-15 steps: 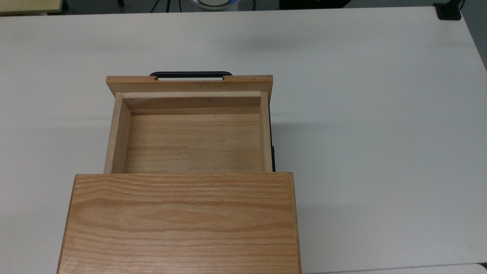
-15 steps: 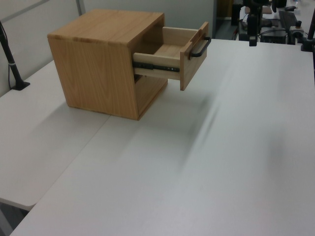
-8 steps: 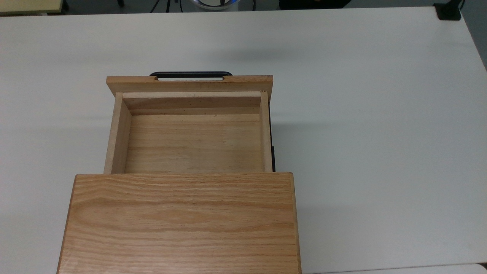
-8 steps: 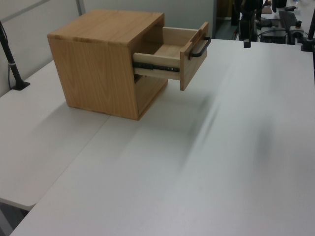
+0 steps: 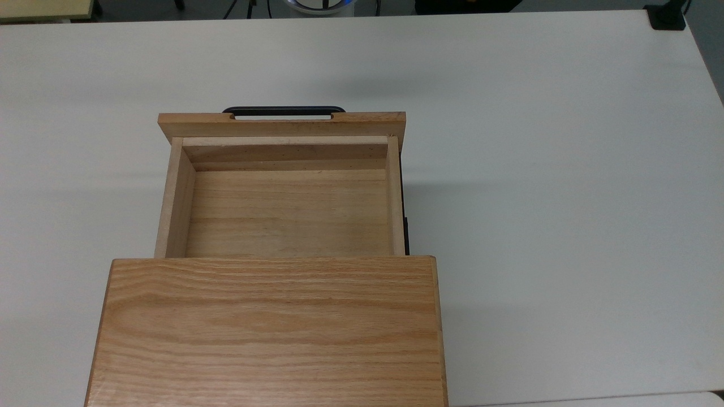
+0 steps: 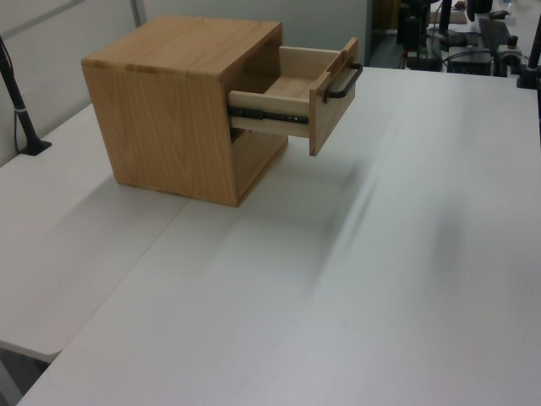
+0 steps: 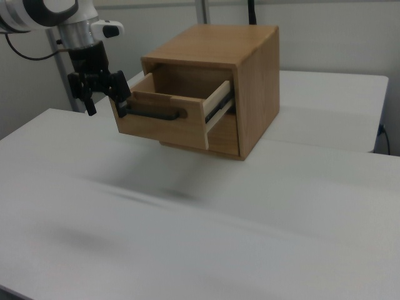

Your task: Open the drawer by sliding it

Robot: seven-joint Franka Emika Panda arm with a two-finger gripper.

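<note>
Drawer (image 5: 285, 212) slid well out of cabinet (image 5: 271, 330) – hand (image 7: 105, 102) fingers spread, grasping nothing, beside handle (image 7: 153, 114)

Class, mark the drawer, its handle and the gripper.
drawer (image 5: 288, 212), top view, on its inside floor.
handle (image 5: 283, 109), top view, on the bar's middle.
gripper (image 7: 107, 106), right view, between the fingertips.

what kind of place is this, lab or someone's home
Most likely a robot lab, not a home: a robot arm hangs over a bare white table, a lone cabinet with its drawer open, and equipment stands at the table's edge.
</note>
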